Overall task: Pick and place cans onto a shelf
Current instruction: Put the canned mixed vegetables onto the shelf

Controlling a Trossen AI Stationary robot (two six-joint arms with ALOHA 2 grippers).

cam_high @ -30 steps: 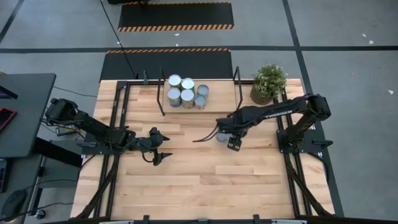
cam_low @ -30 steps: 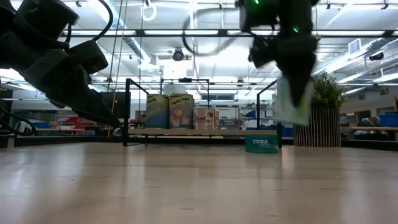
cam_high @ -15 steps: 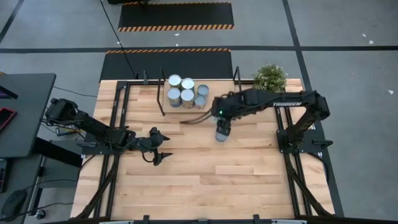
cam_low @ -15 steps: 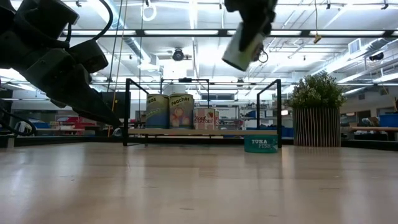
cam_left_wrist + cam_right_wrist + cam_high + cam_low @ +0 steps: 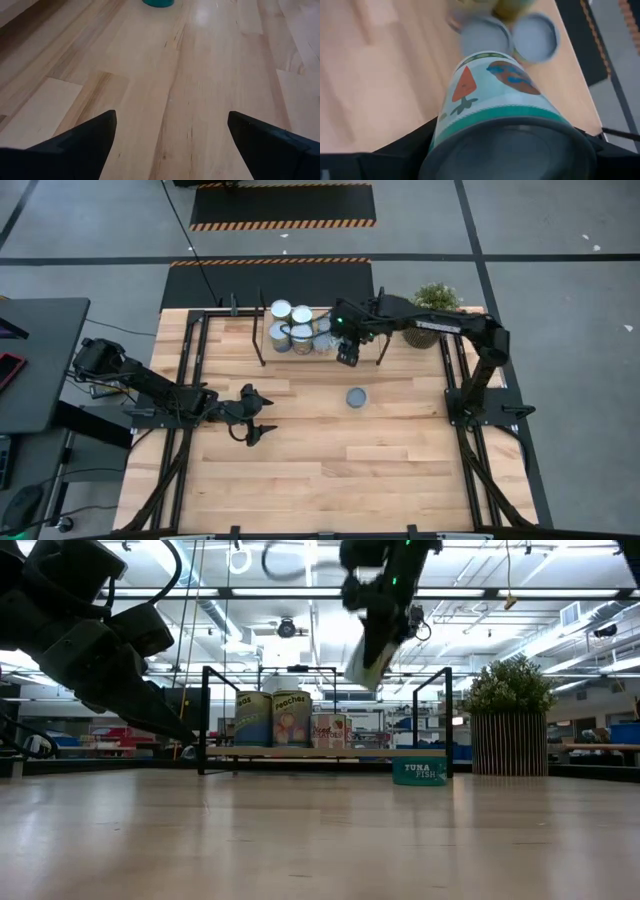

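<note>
My right gripper point(image 5: 348, 352) is shut on a can point(image 5: 368, 652) with a pale label showing a carrot and a teal band point(image 5: 495, 95). It holds the can high above the right part of the shelf point(image 5: 300, 752). Several cans point(image 5: 298, 326) stand upright on the shelf board. A flat teal tuna can point(image 5: 356, 397) rests on its base on the table in front of the shelf. My left gripper point(image 5: 262, 430) stays open low over the table's left middle, with nothing between its fingers point(image 5: 75, 145). My right gripper pinches the can between its two fingers, on opposite sides of the wall point(image 5: 442, 137) near the end that faces the wrist. The fingers slant steeply down from above. The can is lifted clear and tilted, its free end pointing down toward the shelf's cans.
A potted green plant point(image 5: 432, 308) stands at the table's far right corner, behind my right arm. Thin black posts point(image 5: 447, 720) rise at the shelf's ends. Black rails point(image 5: 185, 470) run along the table's left and right sides.
My right gripper has carried the can from above the tuna can up and toward the table's far edge and left. It now hangs over the shelf's right part. The can has turned in its tilt on the way. The tuna can has stayed in place.
</note>
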